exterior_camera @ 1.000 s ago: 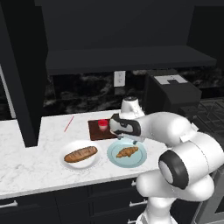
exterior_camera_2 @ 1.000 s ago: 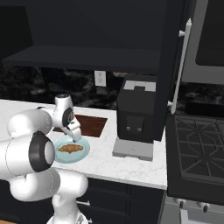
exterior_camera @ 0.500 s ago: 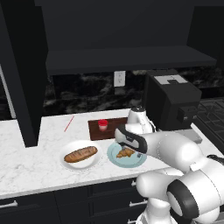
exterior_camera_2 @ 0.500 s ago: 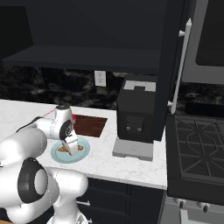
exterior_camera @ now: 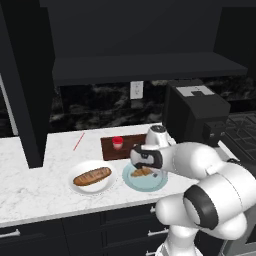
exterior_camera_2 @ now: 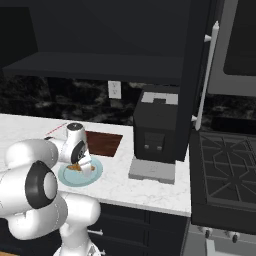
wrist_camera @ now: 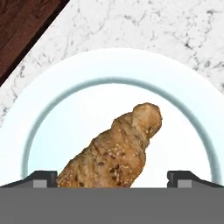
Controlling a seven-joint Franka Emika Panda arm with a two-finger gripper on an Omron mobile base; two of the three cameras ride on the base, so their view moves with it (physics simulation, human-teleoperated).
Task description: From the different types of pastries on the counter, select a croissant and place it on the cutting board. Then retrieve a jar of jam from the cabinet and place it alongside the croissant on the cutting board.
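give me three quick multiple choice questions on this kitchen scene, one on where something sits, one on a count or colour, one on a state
1. Where does the croissant lie?
A. on the pale blue plate
B. on the cutting board
C. on the bare counter

2. What colour is the lid of the jar of jam?
A. green
B. red
C. white

3. How does the gripper stand?
A. shut and lifted clear of the plate
B. open, with a fingertip on either side of the croissant
C. shut on the oblong loaf

Answers:
1 A, the hand view shows the pastry inside the plate's rim.
2 B, the left base view shows a red top on the jar standing on the cutting board.
3 B, the hand view shows both tips spread wide, the croissant between them.
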